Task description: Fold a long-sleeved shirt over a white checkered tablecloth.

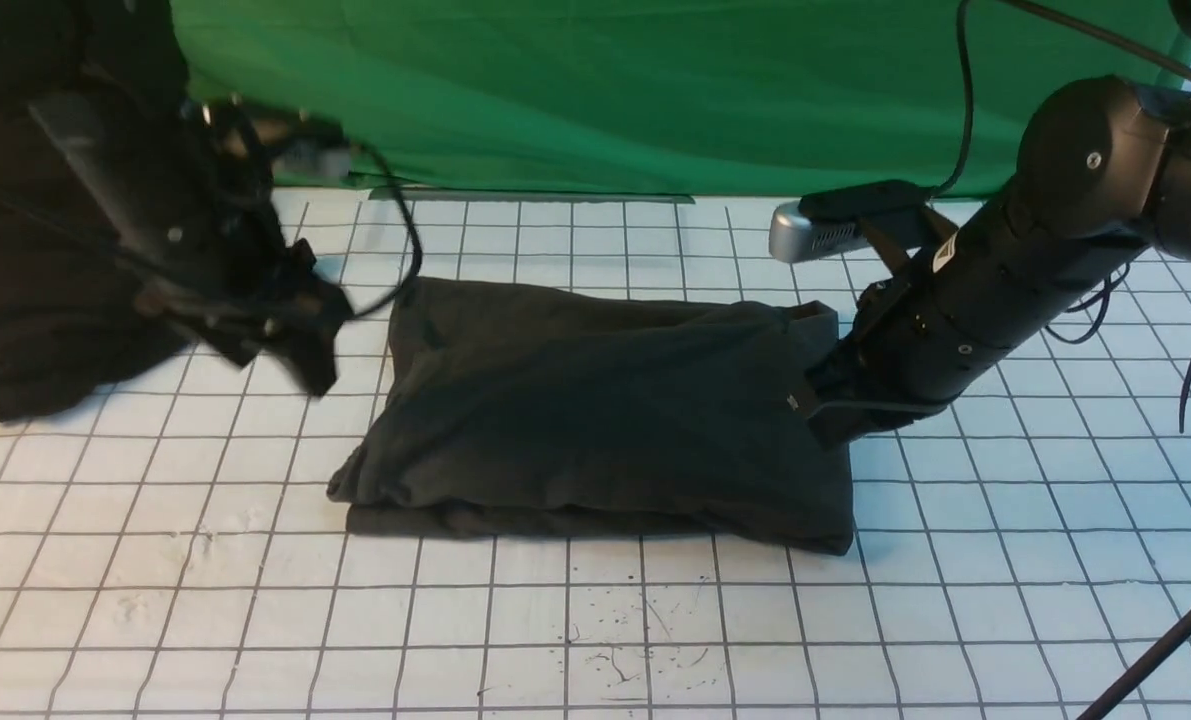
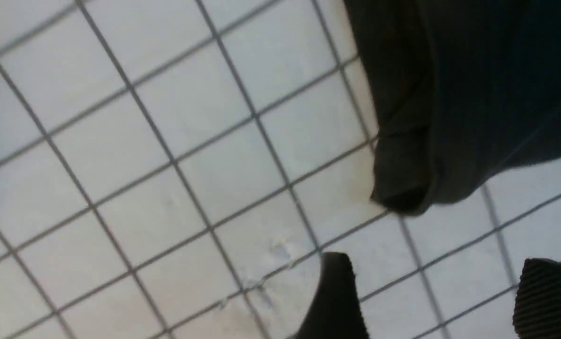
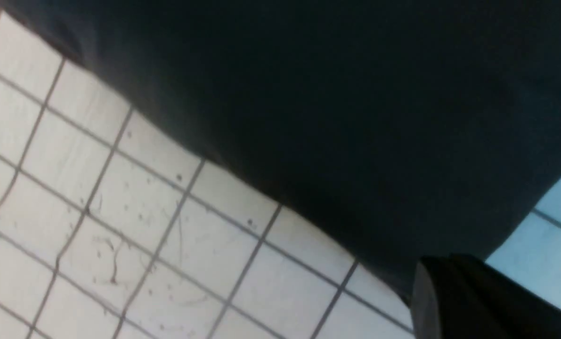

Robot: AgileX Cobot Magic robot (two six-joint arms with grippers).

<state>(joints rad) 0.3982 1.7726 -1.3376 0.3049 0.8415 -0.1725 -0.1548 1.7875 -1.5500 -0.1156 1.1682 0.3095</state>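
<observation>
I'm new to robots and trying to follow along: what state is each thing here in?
Dark shirt: folded into a bundle, slightly rumpled
Checkered tablecloth: spread out, ink-specked
Dark garment heap: bunched up
Left jaws: open, holding nothing
Right jaws: shut
Green backdrop: hanging, creased

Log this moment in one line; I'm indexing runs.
left gripper: open, empty | right gripper: shut, by shirt's right end | dark shirt: folded over, on checkered tablecloth

The dark charcoal shirt (image 1: pixel 595 410) lies folded into a wide, rumpled bundle on the white checkered tablecloth (image 1: pixel 735 640), between both grippers' fingers (image 1: pixel 317 362).
</observation>
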